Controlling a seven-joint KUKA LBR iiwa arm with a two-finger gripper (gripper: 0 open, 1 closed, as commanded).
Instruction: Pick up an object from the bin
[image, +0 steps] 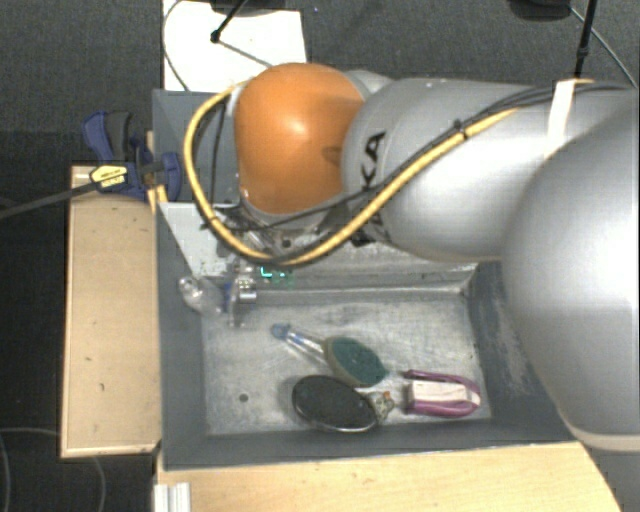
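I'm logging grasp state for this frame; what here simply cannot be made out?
Camera view:
- Pincer: mostly under the arm's orange cover, so open or shut is unreadable.
- Bin: its right side and back are covered by the arm.
- Small thing between the black oval disc and the purple-and-white item: too small to identify.
- Pale clear thing left of the pincer: too blurred to name.

Only legible text: black block letters "KA" (365, 158), turned on their side, on the silver arm (450, 190) just right of its orange cover (295, 135). Rest of the word is hidden where the housing curves away behind the cover & the yellow cable (420, 165). Any print on the things in the bin (185, 400) is too small to read.
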